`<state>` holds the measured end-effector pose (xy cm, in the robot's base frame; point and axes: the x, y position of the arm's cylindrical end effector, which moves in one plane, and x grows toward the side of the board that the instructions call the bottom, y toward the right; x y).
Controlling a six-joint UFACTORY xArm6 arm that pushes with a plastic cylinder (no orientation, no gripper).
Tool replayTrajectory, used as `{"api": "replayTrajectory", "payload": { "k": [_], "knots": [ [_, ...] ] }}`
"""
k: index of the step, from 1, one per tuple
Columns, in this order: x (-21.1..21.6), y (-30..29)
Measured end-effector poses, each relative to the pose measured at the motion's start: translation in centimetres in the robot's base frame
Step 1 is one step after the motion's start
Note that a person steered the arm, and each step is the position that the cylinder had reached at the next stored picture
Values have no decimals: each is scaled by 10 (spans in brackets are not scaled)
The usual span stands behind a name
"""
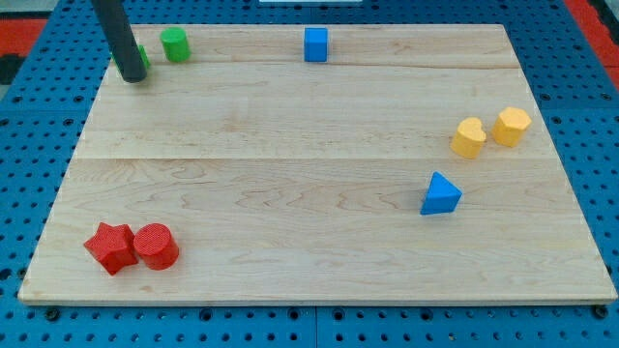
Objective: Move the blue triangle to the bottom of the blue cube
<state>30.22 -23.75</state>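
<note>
The blue triangle point(441, 193) lies on the wooden board at the view's lower right. The blue cube point(315, 44) stands near the board's top edge, a little right of centre, far above and to the left of the triangle. My tip point(132, 77) rests on the board at the view's top left, far from both blue blocks. It stands right against a green block point(143, 60) that the rod partly hides.
A green cylinder point(174, 44) stands just right of the rod. A yellow heart-like block point(468, 137) and a yellow hexagonal block point(511, 127) sit at the right, above the triangle. A red star-like block point(110, 246) and a red cylinder point(156, 246) sit at the lower left.
</note>
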Motion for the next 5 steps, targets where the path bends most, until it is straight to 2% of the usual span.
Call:
{"api": "replayTrajectory", "payload": {
  "k": [2, 3, 4, 5],
  "knots": [
    [-44, 58],
    [-64, 23],
    [-35, 65],
    [58, 122]
  ]
}}
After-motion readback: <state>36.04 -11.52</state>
